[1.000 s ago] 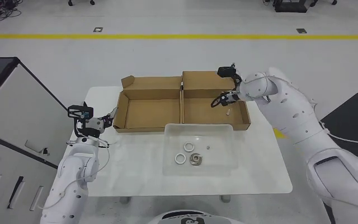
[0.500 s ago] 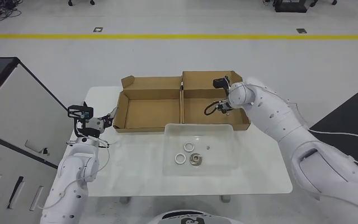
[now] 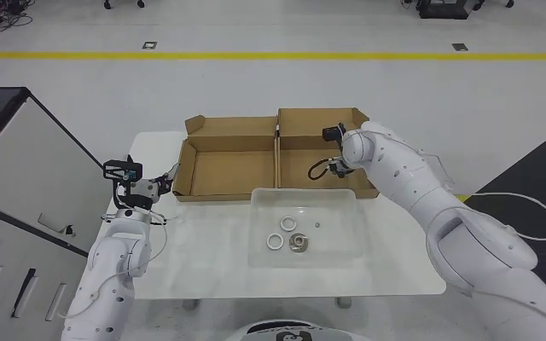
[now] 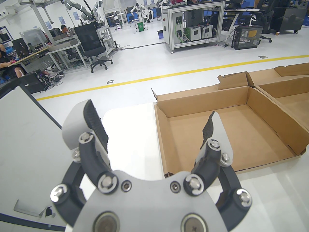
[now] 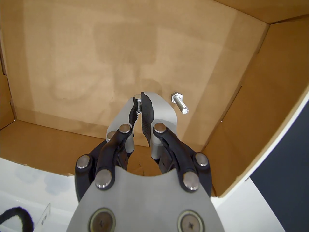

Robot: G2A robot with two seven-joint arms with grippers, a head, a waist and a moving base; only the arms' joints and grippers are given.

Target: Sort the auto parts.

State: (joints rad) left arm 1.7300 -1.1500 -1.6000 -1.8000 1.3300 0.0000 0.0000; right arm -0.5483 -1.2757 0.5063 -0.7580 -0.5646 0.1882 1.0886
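**benchwatcher:** What's sitting around the robot right now?

**torque_tom:** A white table (image 3: 213,247) with two open cardboard boxes side by side at the back and a clear tray (image 3: 337,249) in front of them. In the tray there are two white rings (image 3: 289,223), a round metal part (image 3: 298,244) touching the nearer ring, and a tiny speck (image 3: 317,225) I can't identify. The left box (image 4: 217,131) has nothing in it.

**benchwatcher:** And the arms?

**torque_tom:** The right arm is bent in over the right box (image 5: 72,49), wrist tipped down. The right claw (image 5: 138,100) is pinched on a small screw (image 5: 138,107) well above the box floor. A bolt (image 5: 179,103) lies on that floor just beside the claw, near the box's outer wall. The left claw (image 4: 150,108) hangs at the left table edge with its fingers spread wide and nothing between them, pointing toward the left box.

**benchwatcher:** Anything hard to see?

**torque_tom:** The screw is mostly buried between the pads, with only a bit of thread showing. From above, the right arm covers part of that box.
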